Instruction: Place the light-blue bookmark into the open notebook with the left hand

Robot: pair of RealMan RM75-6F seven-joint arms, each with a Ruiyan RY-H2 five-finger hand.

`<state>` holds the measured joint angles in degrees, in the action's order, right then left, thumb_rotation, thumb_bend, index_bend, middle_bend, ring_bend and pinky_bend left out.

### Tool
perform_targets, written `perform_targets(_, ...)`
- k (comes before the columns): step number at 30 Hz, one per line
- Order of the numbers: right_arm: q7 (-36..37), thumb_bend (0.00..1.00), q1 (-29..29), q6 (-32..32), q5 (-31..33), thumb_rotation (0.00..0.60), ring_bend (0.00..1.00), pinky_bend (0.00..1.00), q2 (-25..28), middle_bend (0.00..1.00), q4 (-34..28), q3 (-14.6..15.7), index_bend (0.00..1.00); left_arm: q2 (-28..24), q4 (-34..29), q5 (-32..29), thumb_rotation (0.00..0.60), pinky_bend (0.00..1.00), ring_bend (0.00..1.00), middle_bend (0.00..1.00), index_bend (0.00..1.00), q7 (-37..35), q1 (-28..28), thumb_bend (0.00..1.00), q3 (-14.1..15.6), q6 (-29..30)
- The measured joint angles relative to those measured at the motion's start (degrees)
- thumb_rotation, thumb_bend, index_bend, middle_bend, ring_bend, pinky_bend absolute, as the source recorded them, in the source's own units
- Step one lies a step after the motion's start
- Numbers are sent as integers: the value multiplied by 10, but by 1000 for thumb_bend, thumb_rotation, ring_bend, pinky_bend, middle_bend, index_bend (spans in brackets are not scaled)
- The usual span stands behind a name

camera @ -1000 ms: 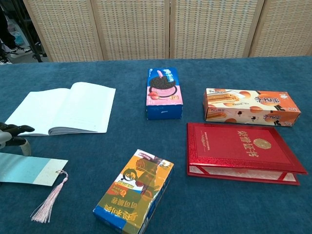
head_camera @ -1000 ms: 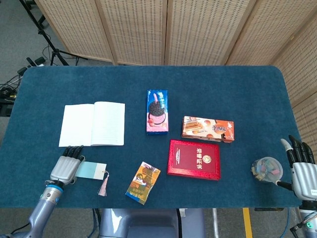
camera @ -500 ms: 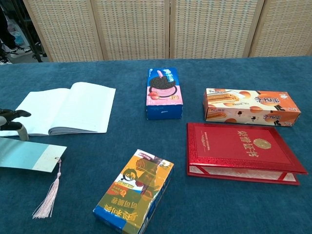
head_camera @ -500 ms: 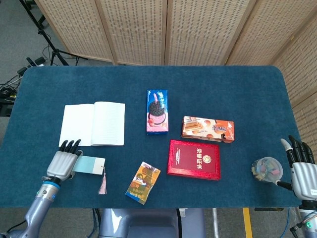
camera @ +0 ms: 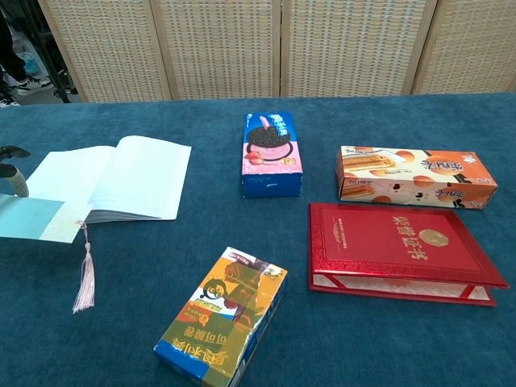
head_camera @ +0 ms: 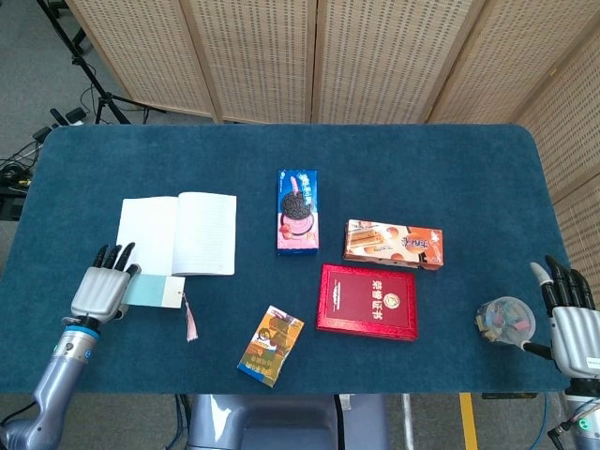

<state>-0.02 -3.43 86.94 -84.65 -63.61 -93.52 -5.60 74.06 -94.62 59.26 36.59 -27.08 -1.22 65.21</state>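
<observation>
A deep blue, carpet-like table (head_camera: 422,159) stands in front of woven cane folding screens (head_camera: 309,56), and the open notebook (head_camera: 175,234) lies flat on its left half, white ruled pages up. The left hand (head_camera: 98,289) hovers just below the notebook's lower left corner, knuckles up and dark fingertips pointing toward the pages, holding the light-blue bookmark (head_camera: 153,292) by its left end. The bookmark is a thin, flat paper strip that reaches out to the right beneath the notebook's bottom edge; in the chest view its far end (camera: 36,219) overlaps the near edge of the notebook (camera: 113,177), and a pale pink tassel (camera: 84,278) hangs from it down to the cloth. Right of the notebook lies a glossy blue and pink cookie box (head_camera: 298,210), further right an orange biscuit carton (head_camera: 392,243), and below that a shiny red book (head_camera: 367,301) with gold lettering. A yellow and blue snack packet (head_camera: 270,343) sits near the front edge, right of and below the notebook. Bare blue cloth stretches above the notebook and between it and the cookie box. Far from the notebook, at the right front corner, the right hand (head_camera: 570,319) hovers level with fingers straight and slightly apart, holding nothing, just beside a clear plastic cup (head_camera: 504,320) of pastel bits.
</observation>
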Motion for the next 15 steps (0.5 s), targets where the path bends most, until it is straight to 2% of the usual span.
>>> perform_targets(10,-4,0,-2,-3,1,600,0,0,-1,0,0,1,0,-8,15,-74,600,0,0,0,378,-8,-13,334,-29,-23)
perform_targets(15,-7,0,-4,-9,2,600,0,0,-3,0,0,1,0,-12,22,-144,600,0,0,0,378,-11,-28,333,-57,-43)
